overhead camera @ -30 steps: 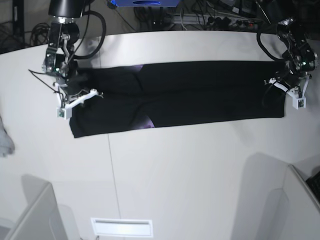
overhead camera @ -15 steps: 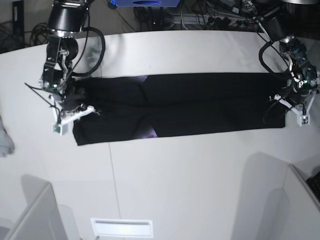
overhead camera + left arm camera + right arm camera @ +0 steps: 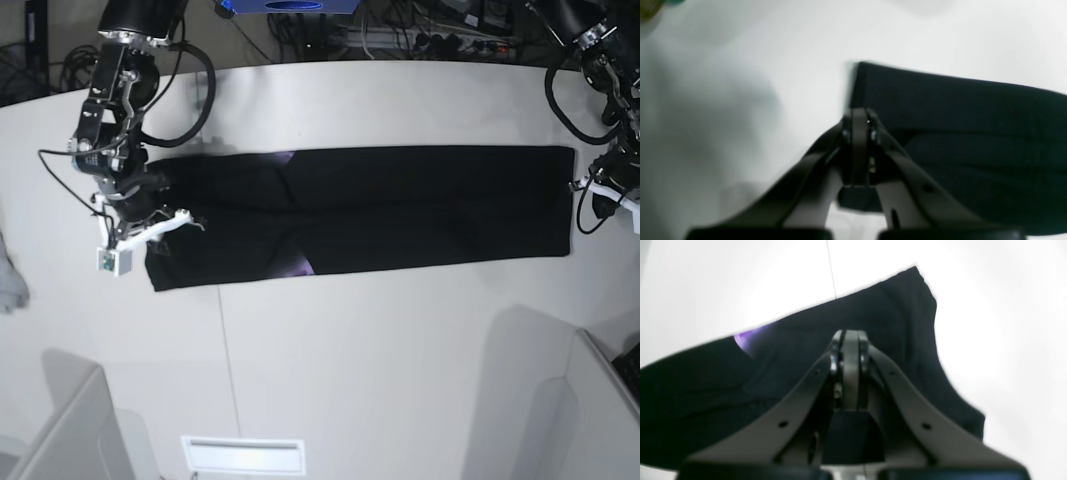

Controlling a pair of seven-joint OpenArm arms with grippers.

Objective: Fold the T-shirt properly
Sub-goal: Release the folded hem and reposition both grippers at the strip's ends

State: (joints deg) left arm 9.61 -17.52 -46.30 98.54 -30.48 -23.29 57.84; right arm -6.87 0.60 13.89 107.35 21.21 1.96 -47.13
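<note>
The black T-shirt (image 3: 400, 210) lies folded into a long flat strip across the white table (image 3: 350, 350). A little purple print (image 3: 297, 265) peeks out at a fold. My right gripper (image 3: 183, 217) is shut in the air above the shirt's left end, a short way in from the end edge; its closed fingertips (image 3: 850, 335) are over black cloth (image 3: 706, 383). My left gripper (image 3: 581, 188) is shut above the shirt's right end edge. In the left wrist view its fingertips (image 3: 858, 115) meet over that edge of the shirt (image 3: 957, 116).
A small light grey cloth (image 3: 10, 280) lies at the table's left edge. Grey partition walls stand at the front left (image 3: 70, 430) and front right (image 3: 560, 400). A white slot (image 3: 243, 455) sits at the front. Cables (image 3: 400, 40) run behind the table.
The whole shirt strip has slid toward the table's front and slightly right, and both shut grippers have risen above its ends. The left arm has shifted further right.
</note>
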